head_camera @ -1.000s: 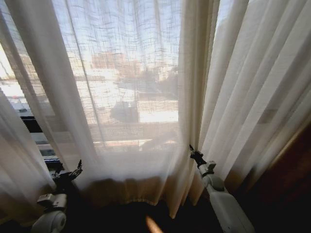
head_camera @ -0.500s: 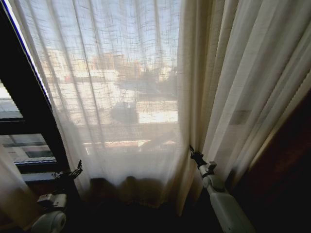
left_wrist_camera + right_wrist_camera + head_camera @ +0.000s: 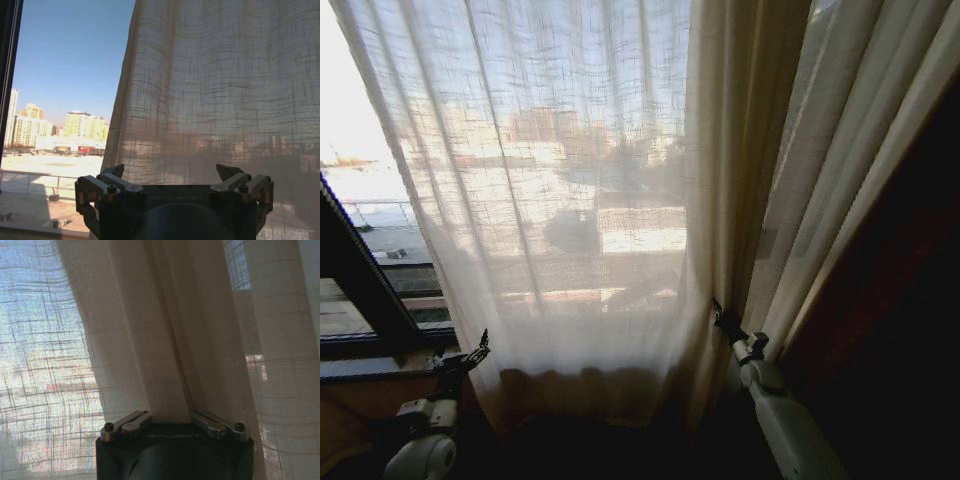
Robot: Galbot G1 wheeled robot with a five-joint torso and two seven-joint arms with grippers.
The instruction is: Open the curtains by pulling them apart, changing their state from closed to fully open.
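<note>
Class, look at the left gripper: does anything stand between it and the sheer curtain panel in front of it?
Nothing visible does. The left gripper, fingers open, sits low by the curtain's free edge, with only open air before the fabric. The right gripper is already pressed into the bunched folds.

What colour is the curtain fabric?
Sheer cream-white curtains with a loose grid weave; right wrist view shows it best.

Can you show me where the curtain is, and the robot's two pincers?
curtains (image 3: 580, 180), head view, on the middle of the sheer panel.
left pincer (image 3: 170, 175), left wrist view, midway between its open fingertips.
right pincer (image 3: 717, 312), head view, at its tip against the gathered folds.
</note>
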